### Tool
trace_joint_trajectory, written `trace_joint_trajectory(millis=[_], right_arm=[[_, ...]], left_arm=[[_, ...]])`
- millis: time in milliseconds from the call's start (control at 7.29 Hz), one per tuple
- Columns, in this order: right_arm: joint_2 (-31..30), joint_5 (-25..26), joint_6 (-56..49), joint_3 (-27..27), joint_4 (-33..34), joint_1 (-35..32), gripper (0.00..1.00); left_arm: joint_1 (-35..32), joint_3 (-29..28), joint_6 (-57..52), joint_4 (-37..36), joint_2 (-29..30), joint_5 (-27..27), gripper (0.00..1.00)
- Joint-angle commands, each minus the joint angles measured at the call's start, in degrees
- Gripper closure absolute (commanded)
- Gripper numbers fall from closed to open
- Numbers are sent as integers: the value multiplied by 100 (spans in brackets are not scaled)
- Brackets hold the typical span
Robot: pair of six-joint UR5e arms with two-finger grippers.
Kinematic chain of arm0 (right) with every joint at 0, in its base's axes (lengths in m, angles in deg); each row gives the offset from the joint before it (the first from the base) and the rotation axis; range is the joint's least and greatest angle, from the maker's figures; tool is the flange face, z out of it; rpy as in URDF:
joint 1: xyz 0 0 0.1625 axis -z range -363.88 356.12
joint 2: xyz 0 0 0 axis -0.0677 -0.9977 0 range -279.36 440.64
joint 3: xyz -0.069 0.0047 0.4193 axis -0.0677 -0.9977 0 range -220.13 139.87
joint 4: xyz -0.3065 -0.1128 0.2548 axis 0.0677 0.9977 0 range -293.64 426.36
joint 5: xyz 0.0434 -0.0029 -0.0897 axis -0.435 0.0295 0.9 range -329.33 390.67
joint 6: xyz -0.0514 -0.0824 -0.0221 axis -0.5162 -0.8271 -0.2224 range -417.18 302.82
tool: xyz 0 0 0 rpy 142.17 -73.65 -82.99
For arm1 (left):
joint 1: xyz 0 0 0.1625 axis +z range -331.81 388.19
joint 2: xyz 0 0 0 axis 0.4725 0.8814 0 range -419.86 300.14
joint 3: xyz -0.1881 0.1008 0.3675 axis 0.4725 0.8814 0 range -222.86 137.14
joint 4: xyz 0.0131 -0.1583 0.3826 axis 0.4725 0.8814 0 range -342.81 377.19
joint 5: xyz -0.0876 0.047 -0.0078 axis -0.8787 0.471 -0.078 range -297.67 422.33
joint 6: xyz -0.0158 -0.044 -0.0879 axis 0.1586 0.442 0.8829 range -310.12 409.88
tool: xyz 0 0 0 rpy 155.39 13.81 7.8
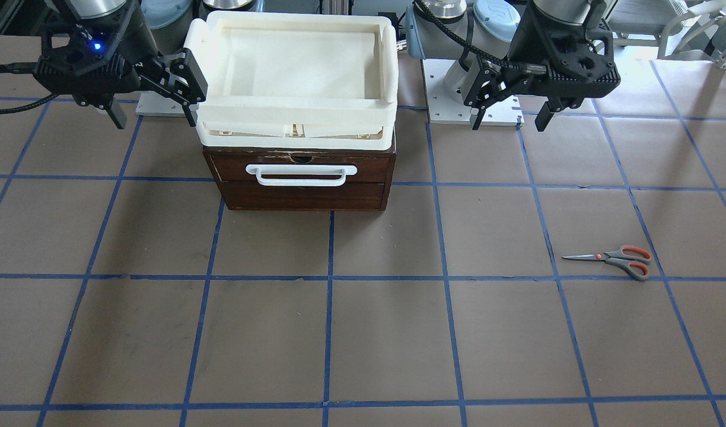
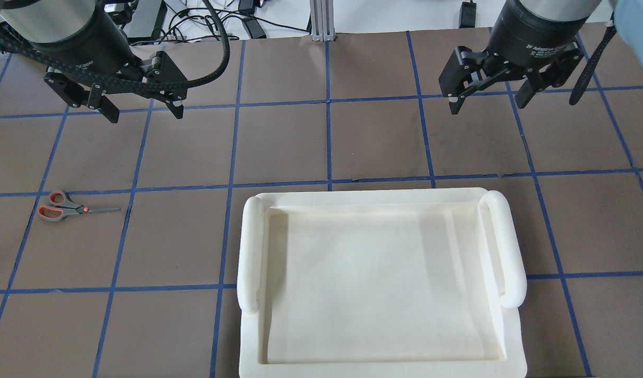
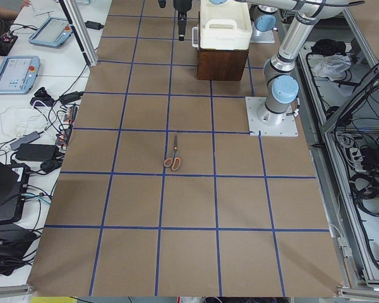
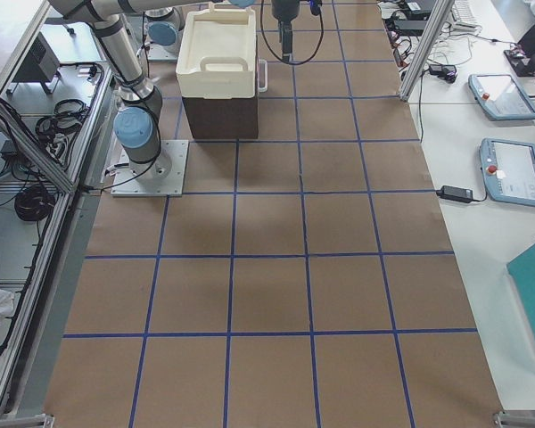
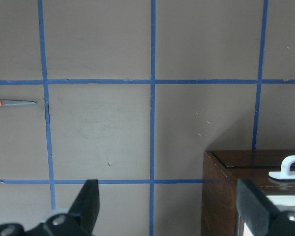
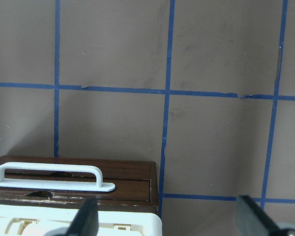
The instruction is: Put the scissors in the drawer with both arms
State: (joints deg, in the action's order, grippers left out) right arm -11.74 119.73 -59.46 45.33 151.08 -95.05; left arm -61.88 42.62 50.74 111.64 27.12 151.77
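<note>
The scissors [image 1: 621, 258] lie flat on the table, blades shut, far from the cabinet on my left side. They also show in the overhead view [image 2: 64, 208], and their blade tip shows in the left wrist view [image 5: 10, 103]. The dark brown drawer [image 1: 375, 168] with its white bar handle [image 1: 303, 175] is shut, under the cream bin. My left gripper [image 1: 508, 121] [image 2: 145, 115] is open and empty, raised above the table. My right gripper [image 1: 155, 121] [image 2: 487, 105] is open and empty, raised beside the bin's corner. The handle also shows in the right wrist view [image 6: 51, 176].
A cream-white plastic bin [image 1: 295, 112] [image 2: 253, 241] sits on top of the wooden cabinet and overhangs the drawer front. A handleless lower drawer front [image 1: 303, 196] is below. The brown table has a blue tape grid. The arm bases [image 1: 473, 107] stand behind.
</note>
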Motion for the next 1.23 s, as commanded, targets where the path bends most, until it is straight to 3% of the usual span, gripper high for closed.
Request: trace_joint_trajectory(millis=[0,411,685,823,1097], right_arm=[[-26,6,0,-12,-61,11,0],[-26,6,0,-3,-70,11,0],[0,-125,-79,58,-79,-15,0],[27,-500,-88,67,-79,-128,0],[489,-627,-79,216,0,-846,0]], left_arm=[[-2,65,-24,-5,-23,-15,0],[50,91,-365,-75,-32,20,0],[383,694,-1663,-451,-84,73,0],[602,933,-2564,-836,-119,369,0],[1286,1137,-3911,-902,-111,398,6]])
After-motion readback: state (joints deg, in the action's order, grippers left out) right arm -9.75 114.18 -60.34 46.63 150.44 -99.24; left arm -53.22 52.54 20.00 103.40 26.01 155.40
